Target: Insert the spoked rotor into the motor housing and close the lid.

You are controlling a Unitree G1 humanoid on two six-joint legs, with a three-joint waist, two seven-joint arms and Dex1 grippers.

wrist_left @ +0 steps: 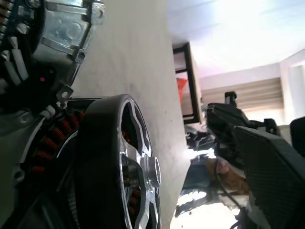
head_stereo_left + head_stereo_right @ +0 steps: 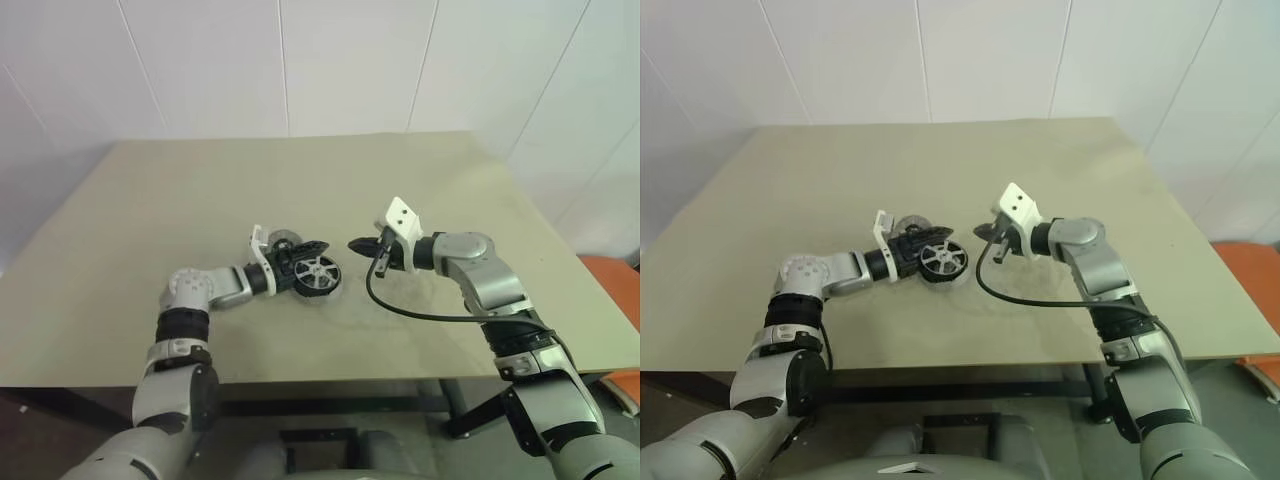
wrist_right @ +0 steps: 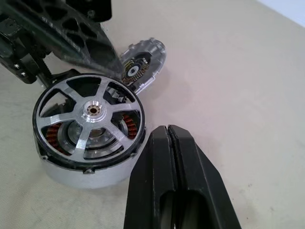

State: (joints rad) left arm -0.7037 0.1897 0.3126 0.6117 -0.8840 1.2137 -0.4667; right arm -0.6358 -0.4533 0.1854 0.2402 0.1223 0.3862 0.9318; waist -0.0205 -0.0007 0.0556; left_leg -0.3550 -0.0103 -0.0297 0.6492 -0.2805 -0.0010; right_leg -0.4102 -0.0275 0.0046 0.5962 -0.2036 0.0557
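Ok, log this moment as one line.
spoked rotor: resting on motor housing | lid: off, on table behind | left gripper: open beside rotor | right gripper: shut, empty

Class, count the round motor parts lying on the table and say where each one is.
2. The spoked rotor sits on the motor housing near the table's middle; a smaller round lid lies just behind it. Others may be hidden.

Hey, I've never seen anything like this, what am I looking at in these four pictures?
A two-armed humanoid robot working at a beige table. Two pictures come from cameras in its head, looking down; the other two from cameras on its wrists. On the table sits a motor housing with the spoked rotor resting on top of it. Behind it lies a small round lid. The left end effector is at the motor with its fingers open, holding nothing. The right end effector hovers nearby, shut and empty.
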